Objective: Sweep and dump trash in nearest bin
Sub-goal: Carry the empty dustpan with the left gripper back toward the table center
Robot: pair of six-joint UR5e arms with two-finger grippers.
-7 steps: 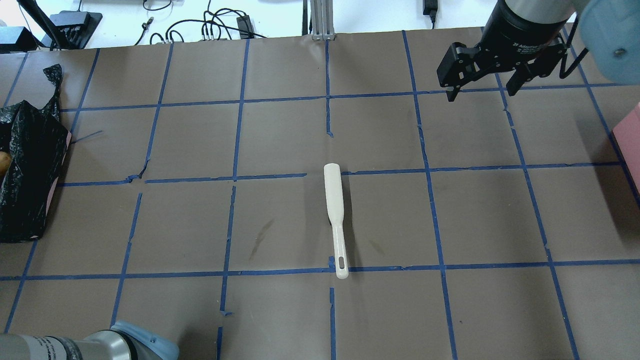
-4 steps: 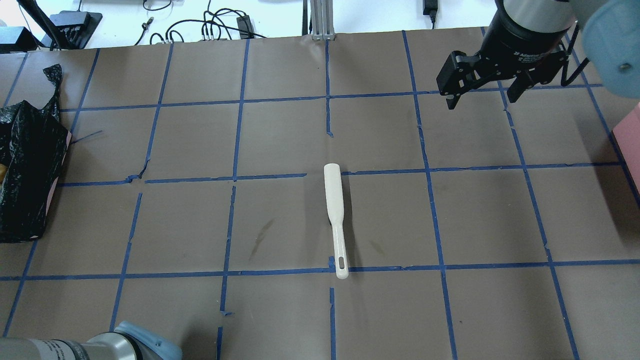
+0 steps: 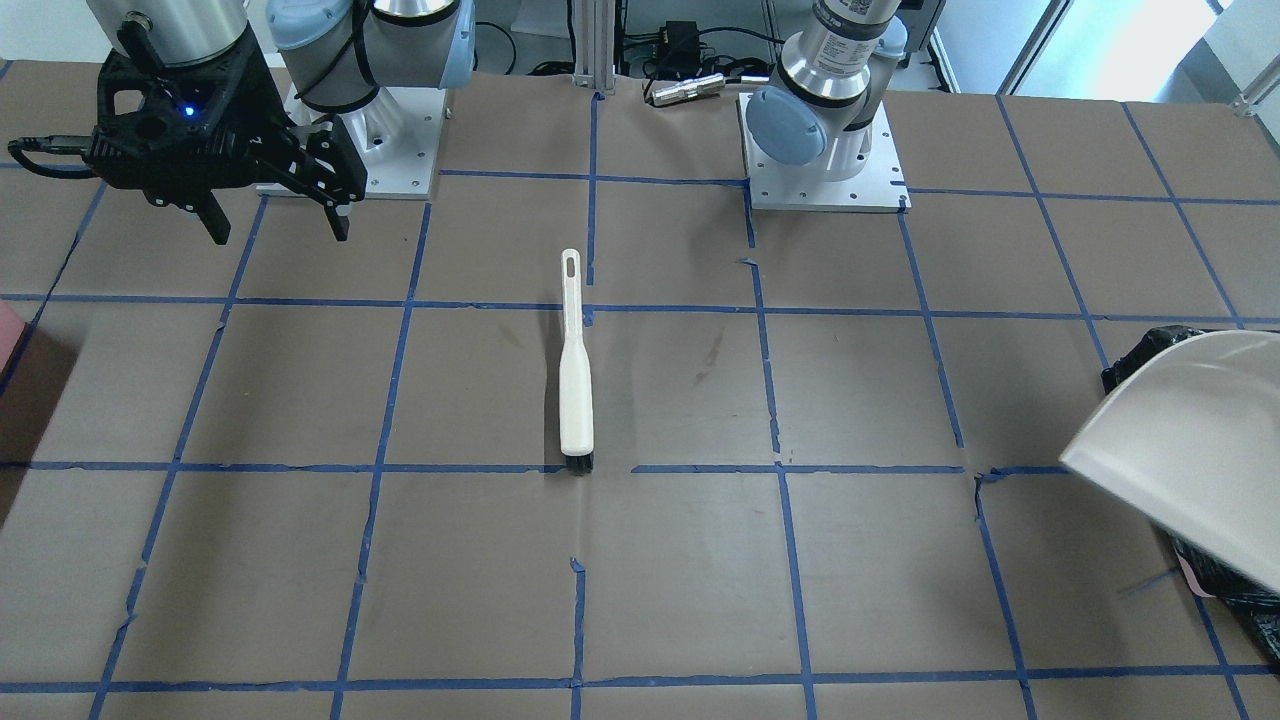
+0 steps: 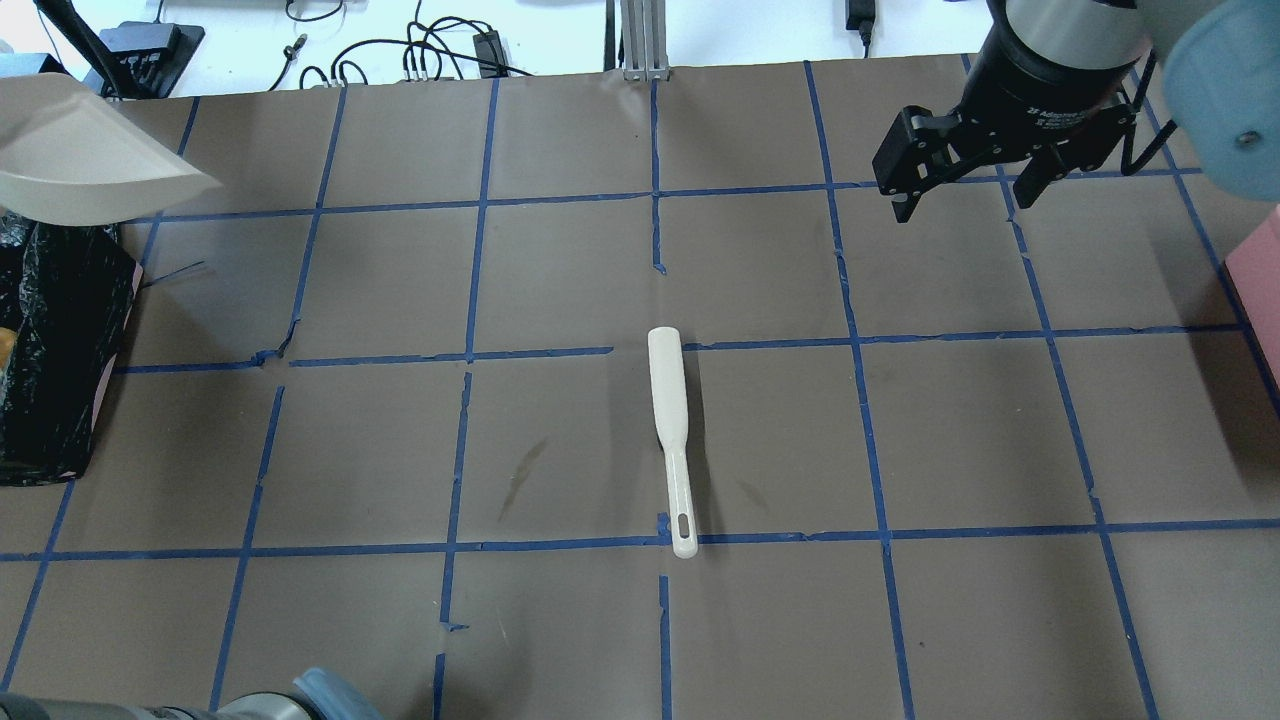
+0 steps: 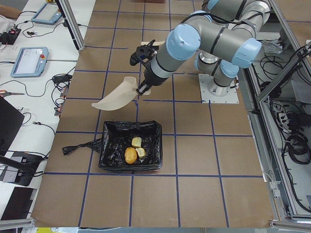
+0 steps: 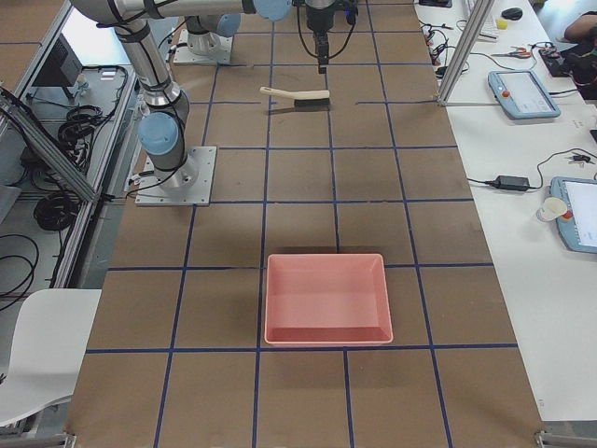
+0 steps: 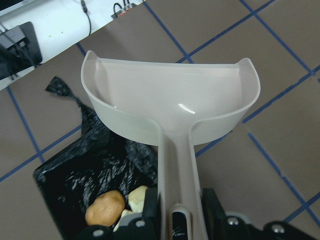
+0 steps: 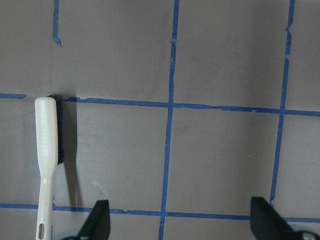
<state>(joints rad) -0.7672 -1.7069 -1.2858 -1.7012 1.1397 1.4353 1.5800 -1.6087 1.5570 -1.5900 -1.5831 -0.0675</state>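
A: Left jaws first: clamped tight on the handle of the white dustpan [image 7: 170, 100], 1 finger [image 7: 150, 210] pressed to each side.

B: And the pan hangs in the air, mouth tipped lower than the handle, near the bin [image 5: 109, 145] and not touching it.

A: Right jaws now: spread wide, gripping nothing, hovering above the desk [image 4: 560, 270] on the robot's right.

B: Where's the trash?

A: In the bin! All 3 lumps lie on the crinkled black bag. The tan-orange piece [image 5: 130, 155] sits with 2 pale chunks, 1 [image 5: 137, 141] just beside it and the other [image 5: 141, 152] right against it.

B: The left wrist camera shows them too, down past the pan's handle.

A: Out in the middle of the desk, the brush [image 4: 668, 400] lies flat. It has a white body and dark bristles, and its slotted handle end points toward the robot.

B: Well apart from those open right jaws.

A: Further out, a pink tray [image 6: 326, 259] rests on the desk toward the robot's right end, far from the bin on the left.
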